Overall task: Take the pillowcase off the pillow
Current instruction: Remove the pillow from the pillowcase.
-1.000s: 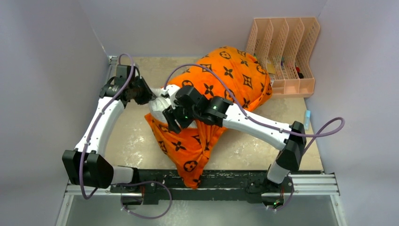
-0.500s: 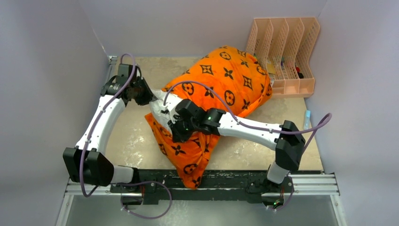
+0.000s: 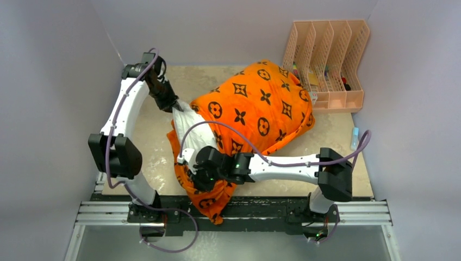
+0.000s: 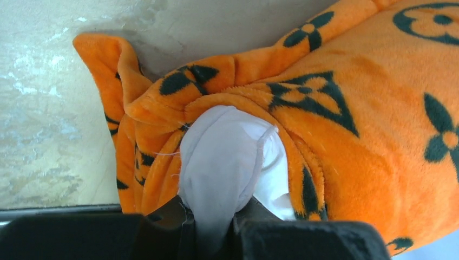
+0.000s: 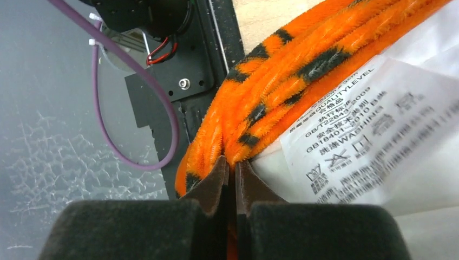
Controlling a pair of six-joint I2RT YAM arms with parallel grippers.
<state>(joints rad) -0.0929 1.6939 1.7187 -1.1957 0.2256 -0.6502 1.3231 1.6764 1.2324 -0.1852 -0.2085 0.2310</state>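
The orange pillowcase (image 3: pixel 255 109) with black motifs covers most of the white pillow (image 3: pixel 187 122), whose left corner sticks out of the case's opening. My left gripper (image 3: pixel 173 106) is shut on that white corner (image 4: pixel 222 151), with bunched orange plush (image 4: pixel 352 108) around it. Near the front rail, my right gripper (image 3: pixel 195 176) is shut on a fold of the pillowcase's open edge (image 5: pixel 281 81). In the right wrist view its jaws pinch the orange fabric right beside a white care label (image 5: pixel 368 124). The case's loose end droops over the rail.
A peach file rack (image 3: pixel 326 60) stands at the back right, touching the pillowcase. A small pale object (image 3: pixel 354 136) lies by the right wall. The black mounting rail (image 3: pixel 261 209) runs along the near edge. Walls close in on both sides.
My right gripper has moved towards the near rail and shut on the pillowcase edge. The left arm has held the pillow corner nearly in place.
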